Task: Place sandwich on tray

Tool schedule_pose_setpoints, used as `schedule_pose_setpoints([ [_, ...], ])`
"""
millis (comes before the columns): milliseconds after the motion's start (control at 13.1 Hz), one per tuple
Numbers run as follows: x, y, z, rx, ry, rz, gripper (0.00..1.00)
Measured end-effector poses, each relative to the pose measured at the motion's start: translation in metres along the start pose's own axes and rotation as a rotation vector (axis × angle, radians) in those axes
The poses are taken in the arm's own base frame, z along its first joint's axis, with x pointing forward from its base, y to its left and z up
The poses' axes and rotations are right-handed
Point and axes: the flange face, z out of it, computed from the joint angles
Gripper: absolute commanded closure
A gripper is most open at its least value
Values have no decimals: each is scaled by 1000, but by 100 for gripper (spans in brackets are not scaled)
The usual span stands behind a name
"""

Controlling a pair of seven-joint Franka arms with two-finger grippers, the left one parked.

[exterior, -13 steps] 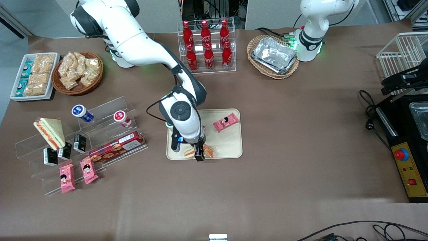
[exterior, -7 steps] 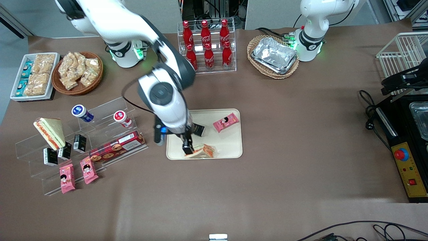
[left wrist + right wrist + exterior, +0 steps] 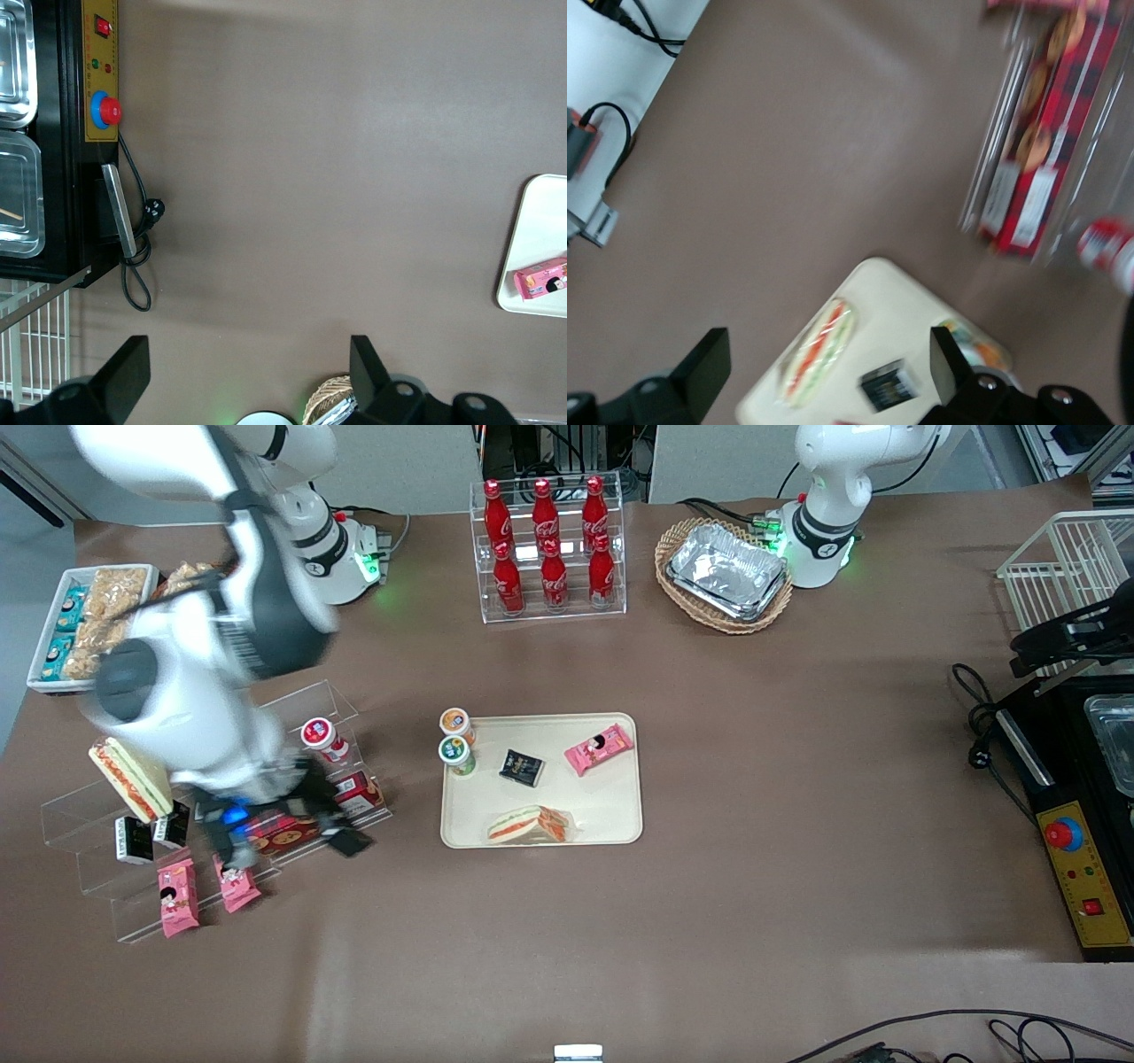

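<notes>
The wrapped sandwich point(image 3: 529, 825) lies flat on the cream tray point(image 3: 611, 806), near the tray's edge closest to the front camera. It also shows in the right wrist view point(image 3: 819, 350) on the tray point(image 3: 877, 288). My right gripper point(image 3: 332, 824) is open and empty. It hangs high over the clear acrylic display stand point(image 3: 292, 708), well away from the tray toward the working arm's end of the table. Its two fingers stand wide apart in the wrist view point(image 3: 828, 354). A second sandwich point(image 3: 131, 778) stands on the acrylic stand.
The tray also holds a pink snack packet point(image 3: 600, 748) and a small black packet point(image 3: 521, 767), with two small cups point(image 3: 457, 753) at its edge. A red biscuit box point(image 3: 359, 793) lies on the stand. A cola bottle rack point(image 3: 549, 549) and a wicker basket of foil trays point(image 3: 725, 571) stand farther back.
The gripper let go of the sandwich on the tray, rose and swung away to above the acrylic stand. The sandwich stays on the tray.
</notes>
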Motion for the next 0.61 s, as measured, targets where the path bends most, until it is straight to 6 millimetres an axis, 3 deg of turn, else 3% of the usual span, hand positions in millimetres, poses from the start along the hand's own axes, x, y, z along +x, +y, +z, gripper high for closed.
schedule_pose_setpoints([
  [153, 40, 29, -22, -23, -21, -193, 0],
  [305, 64, 53, -41, -34, -32, -367, 0],
  [458, 84, 75, -58, -59, -14, -487, 0],
  [611, 89, 91, -81, -141, 58, -549, 0],
])
